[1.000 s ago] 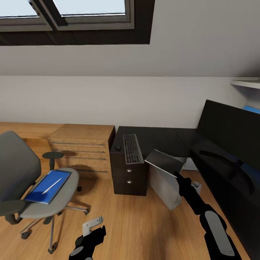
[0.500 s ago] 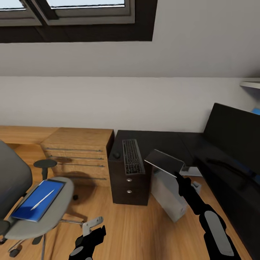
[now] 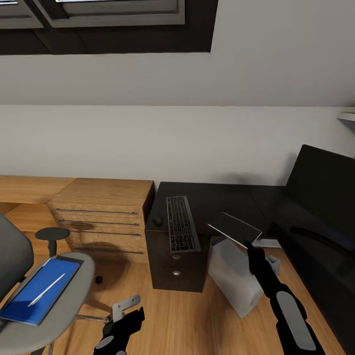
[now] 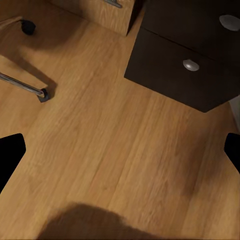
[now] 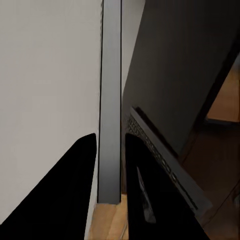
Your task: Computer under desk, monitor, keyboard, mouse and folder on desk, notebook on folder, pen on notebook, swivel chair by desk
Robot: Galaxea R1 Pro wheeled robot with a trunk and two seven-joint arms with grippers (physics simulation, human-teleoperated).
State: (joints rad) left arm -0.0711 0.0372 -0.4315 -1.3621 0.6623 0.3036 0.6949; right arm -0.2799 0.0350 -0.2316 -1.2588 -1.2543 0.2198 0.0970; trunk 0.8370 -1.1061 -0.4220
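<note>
blue folder [image 3: 37,292] with the pen [image 3: 46,290] lies on the swivel chair [image 3: 59,291] seat. left gripper [image 3: 129,306] hangs open. keyboard [image 3: 181,229] lies on the desk [image 3: 217,195]. right gripper [image 3: 249,241] pinches the notebook [image 3: 234,229] above the computer [image 3: 234,276]; it likely waits until the folder is moved.

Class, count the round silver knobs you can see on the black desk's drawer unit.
2: upper knob and lower knob sit one above the other on the drawer unit's front, below the keyboard. More may be hidden.
</note>
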